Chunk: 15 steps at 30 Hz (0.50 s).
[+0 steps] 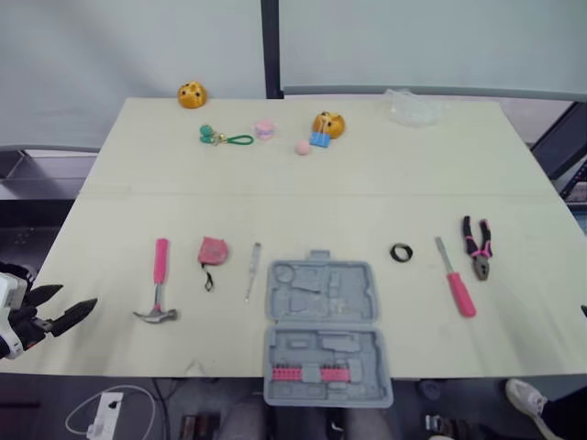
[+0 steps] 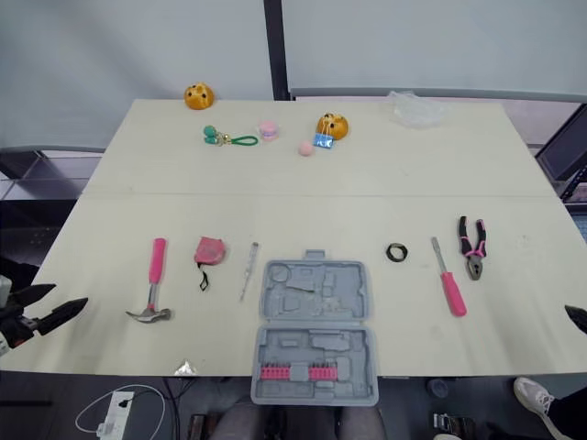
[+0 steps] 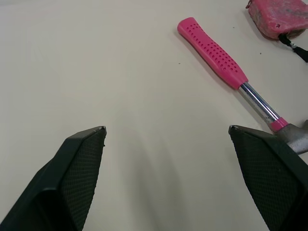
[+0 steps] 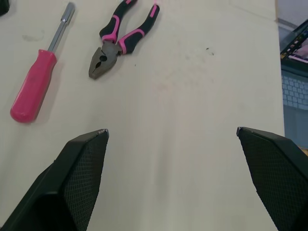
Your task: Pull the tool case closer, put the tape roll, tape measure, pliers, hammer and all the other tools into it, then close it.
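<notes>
Pale worktop (image 1: 303, 183), tool case (image 1: 323, 332) open at its near edge.
Hammer (image 1: 159, 275) toward the left edge, pliers (image 1: 477, 246) toward the right; left gripper (image 3: 166, 129) and right gripper (image 4: 172, 131) both spread wide, empty.

The tabletop (image 3: 120, 96) under me is pale, matt and smooth. The hammer (image 3: 226, 67) has a dimpled pink plastic grip, a bright polished metal shaft and a duller metal head. The tape measure (image 3: 279, 17) has a scuffed pink casing. The screwdriver (image 4: 36, 82) shows a glossy pink plastic handle and a satin metal shank. The pliers (image 4: 118, 41) have a dull grey metal nose and pink-and-black grips. The tool case (image 1: 323, 330) is matt grey moulded plastic. On my left hand (image 3: 167, 128) and right hand (image 4: 172, 130), the pads (image 3: 77, 178) are black and finely cross-hatched.
</notes>
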Motion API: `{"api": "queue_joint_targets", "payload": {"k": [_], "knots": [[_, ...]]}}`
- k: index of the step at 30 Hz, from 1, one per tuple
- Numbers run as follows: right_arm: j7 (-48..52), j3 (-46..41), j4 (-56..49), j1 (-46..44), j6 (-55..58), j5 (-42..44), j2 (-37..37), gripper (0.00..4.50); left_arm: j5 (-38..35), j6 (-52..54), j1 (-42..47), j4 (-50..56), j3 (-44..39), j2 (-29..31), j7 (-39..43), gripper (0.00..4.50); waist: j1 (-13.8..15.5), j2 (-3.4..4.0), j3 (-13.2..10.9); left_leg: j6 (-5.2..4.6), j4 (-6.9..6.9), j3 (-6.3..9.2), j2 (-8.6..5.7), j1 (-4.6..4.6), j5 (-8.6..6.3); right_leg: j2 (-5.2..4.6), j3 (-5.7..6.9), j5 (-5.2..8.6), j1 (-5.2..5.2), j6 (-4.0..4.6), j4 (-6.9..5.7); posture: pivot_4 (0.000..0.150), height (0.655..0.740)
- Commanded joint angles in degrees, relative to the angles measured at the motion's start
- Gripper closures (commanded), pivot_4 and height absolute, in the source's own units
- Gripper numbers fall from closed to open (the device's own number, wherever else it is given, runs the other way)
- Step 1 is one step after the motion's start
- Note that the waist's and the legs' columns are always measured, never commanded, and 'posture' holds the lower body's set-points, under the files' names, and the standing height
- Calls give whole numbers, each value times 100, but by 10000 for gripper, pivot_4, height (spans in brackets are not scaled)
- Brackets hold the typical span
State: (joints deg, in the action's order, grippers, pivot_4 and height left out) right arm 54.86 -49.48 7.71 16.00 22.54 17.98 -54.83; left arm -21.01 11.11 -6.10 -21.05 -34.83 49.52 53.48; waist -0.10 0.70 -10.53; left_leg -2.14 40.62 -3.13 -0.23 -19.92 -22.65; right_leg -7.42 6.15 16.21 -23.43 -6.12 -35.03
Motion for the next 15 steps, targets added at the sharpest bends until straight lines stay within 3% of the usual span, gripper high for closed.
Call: {"api": "queue_joint_targets", "payload": {"k": [1,11,15], "knots": [[-154,44,-352,-120,78,164,51,44,-89,14,2,382,47,-65,-69,1033,-2,0,0,1,-3,-1,0,3,0,0,0,0,1,0,0,1500,7400],[-342,89,-1499,-296,804,611,107,44,-414,576,389,1252,537,-88,146,1033,10,0,0,0,-11,-14,-3,13,1,-2,-4,0,3,0,-2,1500,7400],[-210,607,-2288,-595,1257,900,-193,44,-703,1011,728,2219,1127,-4,486,1033,4,0,0,0,-12,-13,-4,14,1,-1,-5,0,3,0,-3,1500,7400]]}}
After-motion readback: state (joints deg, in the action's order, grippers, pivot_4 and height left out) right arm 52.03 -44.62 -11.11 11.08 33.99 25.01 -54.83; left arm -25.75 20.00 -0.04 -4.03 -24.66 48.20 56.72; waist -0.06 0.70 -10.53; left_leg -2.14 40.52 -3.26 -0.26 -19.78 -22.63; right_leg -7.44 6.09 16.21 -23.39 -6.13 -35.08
